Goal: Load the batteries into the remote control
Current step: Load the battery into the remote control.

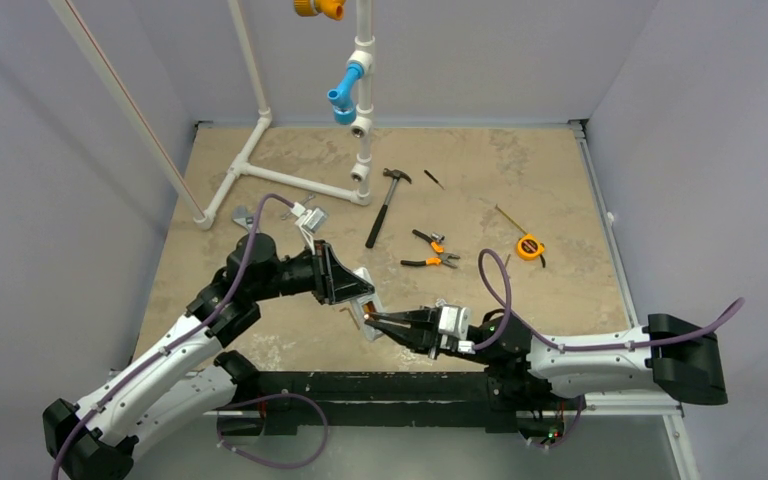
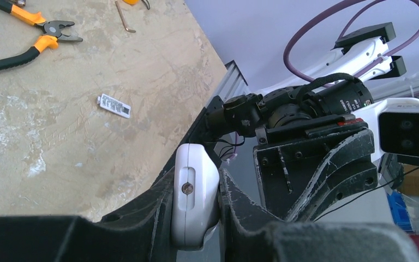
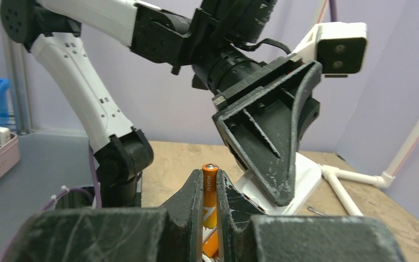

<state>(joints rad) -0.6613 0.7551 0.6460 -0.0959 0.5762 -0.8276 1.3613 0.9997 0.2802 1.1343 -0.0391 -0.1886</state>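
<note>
Soft, even light fills my views, with faint shadows. In both wrist views my own dark fingers (image 3: 114,234) look soft at six o'clock.

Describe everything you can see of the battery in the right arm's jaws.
The battery is a cylinder in an orange wrapper, with pale lettering along it and a silvery cap at one end. It lies lengthwise between the black jaws of the right gripper, pinched on both sides, its cap end just past their tips. More orange shows behind it; whether that is a second battery I cannot tell.
</note>
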